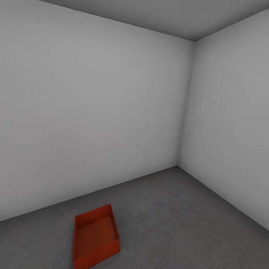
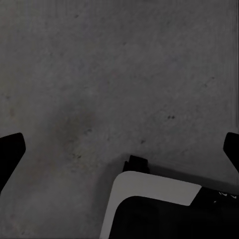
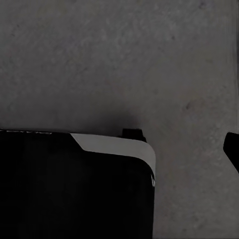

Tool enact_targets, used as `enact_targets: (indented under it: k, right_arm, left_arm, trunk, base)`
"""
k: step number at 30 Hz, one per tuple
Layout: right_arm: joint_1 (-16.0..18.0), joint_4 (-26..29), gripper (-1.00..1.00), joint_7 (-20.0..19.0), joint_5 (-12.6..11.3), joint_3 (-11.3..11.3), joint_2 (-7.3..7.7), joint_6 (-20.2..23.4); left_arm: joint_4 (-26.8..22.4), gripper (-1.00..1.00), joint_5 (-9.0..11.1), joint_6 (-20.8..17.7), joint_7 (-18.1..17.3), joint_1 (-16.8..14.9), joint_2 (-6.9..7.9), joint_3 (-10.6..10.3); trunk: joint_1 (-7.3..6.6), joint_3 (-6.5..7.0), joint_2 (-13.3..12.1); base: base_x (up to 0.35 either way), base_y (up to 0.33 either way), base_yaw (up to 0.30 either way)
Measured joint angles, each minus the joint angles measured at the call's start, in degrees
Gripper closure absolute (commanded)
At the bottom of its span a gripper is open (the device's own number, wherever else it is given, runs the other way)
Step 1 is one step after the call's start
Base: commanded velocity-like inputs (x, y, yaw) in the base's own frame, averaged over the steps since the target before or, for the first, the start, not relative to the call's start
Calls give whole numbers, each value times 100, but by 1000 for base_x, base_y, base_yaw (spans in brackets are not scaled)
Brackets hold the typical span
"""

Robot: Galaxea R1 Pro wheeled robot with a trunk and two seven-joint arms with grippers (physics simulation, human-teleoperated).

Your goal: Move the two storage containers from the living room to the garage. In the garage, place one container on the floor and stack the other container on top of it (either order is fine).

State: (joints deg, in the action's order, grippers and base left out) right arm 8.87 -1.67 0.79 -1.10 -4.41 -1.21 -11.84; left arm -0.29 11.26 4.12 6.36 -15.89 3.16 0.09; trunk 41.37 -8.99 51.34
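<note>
- Head view: one storage container (image 1: 95, 235) sits on the floor (image 1: 179, 213) in the lower left of the frame, open side up and empty. Its long axis runs almost straight up the frame, toward the wall (image 1: 89, 112) behind it. It lies a little left of centre, so I judge my left arm the nearer one. Pale grey walls meet in a corner at right under a grey ceiling (image 1: 157, 15); this looks like the garage. Nothing is stacked on the box, so the second box has yet to go on it.
- Left wrist view: my left gripper (image 2: 119, 149) is released, its dark fingertips at the left and right edges, holding nothing. Below them is rough mottled concrete, with part of my own base (image 2: 154, 209) at the lower middle.
- Right wrist view: my right gripper shows one fingertip (image 3: 233, 149) at the right edge; the frame is dim, so I cannot tell whether it is spread or clenched. My base fills the lower left.
</note>
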Motion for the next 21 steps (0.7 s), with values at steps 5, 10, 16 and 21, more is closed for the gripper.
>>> enact_targets:
  k: [5, 10, 16, 21]
  right_arm:
    - [0, 0, -100, -19, 3, -7, -6, 2]
    - [0, 0, -100, -22, 5, -8, -4, 4]
    - [0, 0, -100, -23, 7, -8, 0, 9]
    - [0, 0, -100, -38, 7, -9, 0, 8]
  left_arm:
    - [0, -100, 0, 0, 0, 1, 0, 2]
    - [0, -100, 0, 0, 0, 1, 0, -4]
    - [0, -100, 0, 0, 0, 1, 0, -4]
    - [0, -100, 0, 0, 0, 1, 0, -3]
  trunk:
    - [0, 28, 0]
    - [0, 57, 0]
    - [0, 90, 0]
    - [0, 106, 0]
  base:
    - [0, 0, -255]
    - [0, 0, -250]
    - [0, 0, -257]
    - [0, 0, -279]
